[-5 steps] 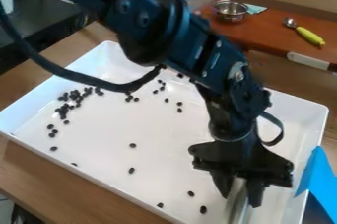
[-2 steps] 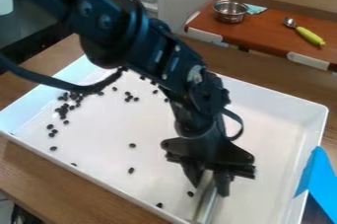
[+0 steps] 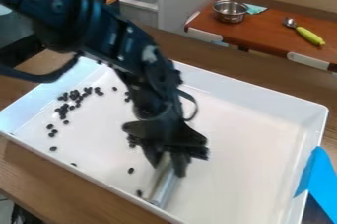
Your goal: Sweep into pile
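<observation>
Pincer clamped on a silvery metal tool inside the white tray
The tool slants down to the tray's floor by its near wall, one dark bean just beside its lower end; most of the dark beans lie loosely clustered toward the tray's left end — a few strays sit apart between there and the tool; the tray rests on a wooden bench, a blue piece against its right side; beyond the tray are a metal bowl and a green-handled spoon.
</observation>
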Robot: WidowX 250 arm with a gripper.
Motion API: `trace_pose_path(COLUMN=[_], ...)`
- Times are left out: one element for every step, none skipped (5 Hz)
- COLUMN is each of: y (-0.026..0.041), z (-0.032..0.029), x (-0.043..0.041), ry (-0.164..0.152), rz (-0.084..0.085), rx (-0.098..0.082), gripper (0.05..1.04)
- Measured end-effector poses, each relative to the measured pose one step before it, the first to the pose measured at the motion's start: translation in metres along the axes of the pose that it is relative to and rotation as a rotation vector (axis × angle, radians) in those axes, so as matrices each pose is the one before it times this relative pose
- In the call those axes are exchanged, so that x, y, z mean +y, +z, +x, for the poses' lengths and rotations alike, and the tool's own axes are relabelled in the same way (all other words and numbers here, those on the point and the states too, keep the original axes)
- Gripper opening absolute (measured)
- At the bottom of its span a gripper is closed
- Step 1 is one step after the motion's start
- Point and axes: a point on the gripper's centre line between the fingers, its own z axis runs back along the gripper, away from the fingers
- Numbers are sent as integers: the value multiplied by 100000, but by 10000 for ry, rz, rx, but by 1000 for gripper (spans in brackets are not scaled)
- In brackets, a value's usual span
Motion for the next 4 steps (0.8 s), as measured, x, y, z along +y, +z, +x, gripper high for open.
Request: trace_pose_path(y=[341,82,264,281], z=[-234,-545,130,65], x=[2548,2523,2478,2507], ry=[-125,-282,-177,62], rz=[172,182,233,273], rx=[-173,-137,-22,262], gripper=[392,392,392,392])
